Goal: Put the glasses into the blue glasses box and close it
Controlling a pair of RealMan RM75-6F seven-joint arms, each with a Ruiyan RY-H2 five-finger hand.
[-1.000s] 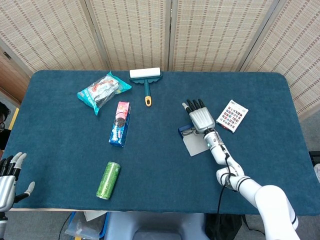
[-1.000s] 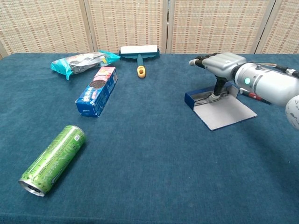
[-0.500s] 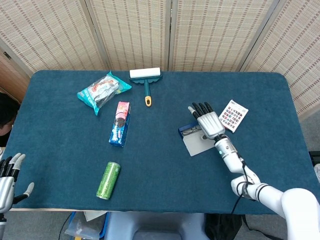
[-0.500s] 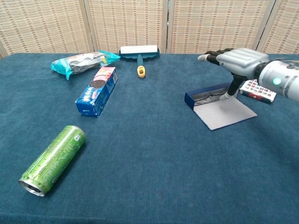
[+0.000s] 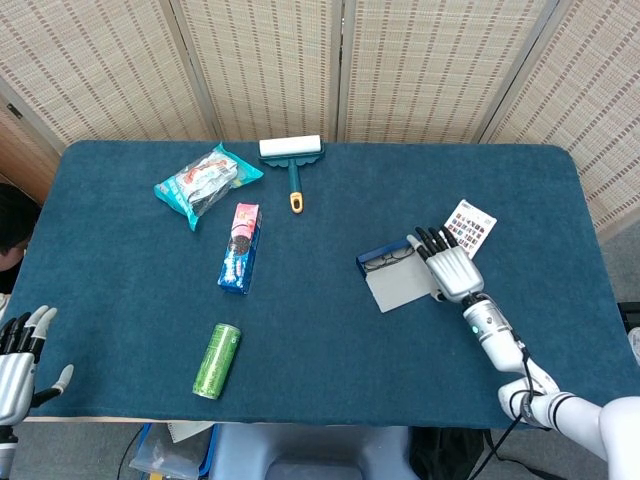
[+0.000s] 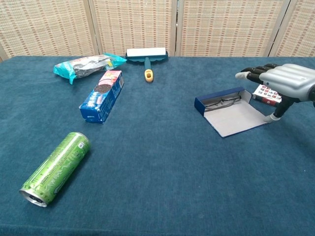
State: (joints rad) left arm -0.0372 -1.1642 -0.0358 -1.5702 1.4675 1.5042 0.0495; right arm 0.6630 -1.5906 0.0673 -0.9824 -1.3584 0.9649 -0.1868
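Note:
The blue glasses box [image 5: 378, 260] [image 6: 213, 102] lies open right of the table's centre, its grey lid [image 5: 400, 289] [image 6: 236, 116] flat on the cloth toward me. The glasses [image 5: 389, 260] [image 6: 223, 101] lie inside the box. My right hand [image 5: 452, 266] [image 6: 284, 80] hovers flat with fingers spread at the lid's right edge, holding nothing; its thumb reaches down near the lid's corner. My left hand [image 5: 15, 365] sits open off the table's near-left corner, seen only in the head view.
A small patterned box [image 5: 468, 229] [image 6: 268, 95] lies just beyond my right hand. Further left are a lint roller [image 5: 291, 153] [image 6: 146, 54], a snack bag [image 5: 205, 181] [image 6: 86, 64], a blue cookie box [image 5: 240, 245] [image 6: 103, 95] and a green can [image 5: 217, 360] [image 6: 56, 167].
My right hand has drawn back from over the box to the right and toward me, uncovering the glasses in the box. The left hand has barely moved.

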